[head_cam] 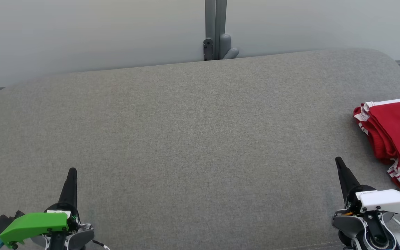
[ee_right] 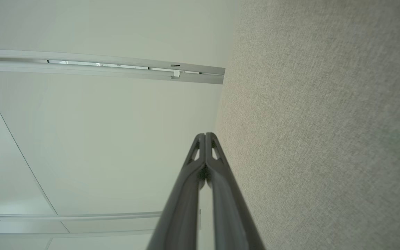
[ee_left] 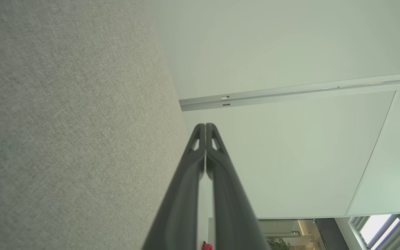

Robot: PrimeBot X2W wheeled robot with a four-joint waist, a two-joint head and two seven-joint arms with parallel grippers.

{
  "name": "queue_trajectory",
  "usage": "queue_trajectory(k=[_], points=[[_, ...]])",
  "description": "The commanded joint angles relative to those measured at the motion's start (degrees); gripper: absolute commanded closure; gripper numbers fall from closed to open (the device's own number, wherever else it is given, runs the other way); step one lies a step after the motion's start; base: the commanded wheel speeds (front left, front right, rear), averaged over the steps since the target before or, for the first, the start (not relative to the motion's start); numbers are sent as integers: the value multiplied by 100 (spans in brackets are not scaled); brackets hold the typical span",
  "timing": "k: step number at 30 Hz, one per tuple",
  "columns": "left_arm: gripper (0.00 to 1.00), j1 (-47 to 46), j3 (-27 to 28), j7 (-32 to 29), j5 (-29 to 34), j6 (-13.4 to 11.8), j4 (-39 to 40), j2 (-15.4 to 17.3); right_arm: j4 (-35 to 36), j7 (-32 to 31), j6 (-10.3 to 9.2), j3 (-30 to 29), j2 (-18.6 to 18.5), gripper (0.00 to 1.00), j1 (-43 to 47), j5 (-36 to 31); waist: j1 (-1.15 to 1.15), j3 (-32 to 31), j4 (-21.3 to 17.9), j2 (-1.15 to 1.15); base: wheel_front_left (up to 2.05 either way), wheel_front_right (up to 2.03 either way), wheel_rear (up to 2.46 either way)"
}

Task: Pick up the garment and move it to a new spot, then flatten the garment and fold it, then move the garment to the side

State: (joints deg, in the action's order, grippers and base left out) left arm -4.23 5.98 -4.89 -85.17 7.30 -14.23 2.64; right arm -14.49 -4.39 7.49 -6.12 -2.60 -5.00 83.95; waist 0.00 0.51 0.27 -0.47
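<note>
While both arms sit low at the near edge of the grey cushion (head_cam: 193, 139), the red garment (head_cam: 394, 135) lies at the cushion's far right side, folded over in loose layers and partly cut off by the head view's right edge. It has white trim along its top edge and white stripes at its left and bottom corners. It rests flat on the fabric, w/ nothing touching it. The left gripper (head_cam: 72, 172) is at lower left w/ a green cover (head_cam: 35, 224) on its wrist. Its jaws are pressed together, nothing between them, tip pointing up the view toward the wall (head_cam: 82, 34), well apart from the garment. The right gripper (head_cam: 339, 161) is at lower right w/ a white cover (head_cam: 387, 200) on its wrist. It's likewise closed and empty, its tip leaning a bit left, near the garment's lower left corner but apart from it, bare grey fabric between. In the left wrist view the dark fingers (ee_left: 186, 180) meet along their length up to the tips, w/ cushion fabric on the view's left and pale wall panels on its right. A tiny red speck shows at the bottom edge by the fingers, too small to tell what it is. In the right wrist view the fingers (ee_right: 227, 194) are closed the same way, w/ fabric on the view's right and wall on its left. A grey post (head_cam: 215, 27) stands behind the cushion's back edge, abt mid-view.
</note>
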Motion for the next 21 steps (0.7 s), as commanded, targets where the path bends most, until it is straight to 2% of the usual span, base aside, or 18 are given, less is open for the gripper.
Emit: queue_trajectory(k=[1, 21], points=[[100, -129, 31, -34, -115, 27, 33, 39, 52, -42, 1, -15, -37, 100, -71, 145, 0, -3, -2, 41, 0, 0, 0], [100, -221, 90, -211, -727, 28, 52, 42, 102, -212, 0, -23, -42, 100, -106, 872, 0, -34, -27, 47, 0, 0, 0]])
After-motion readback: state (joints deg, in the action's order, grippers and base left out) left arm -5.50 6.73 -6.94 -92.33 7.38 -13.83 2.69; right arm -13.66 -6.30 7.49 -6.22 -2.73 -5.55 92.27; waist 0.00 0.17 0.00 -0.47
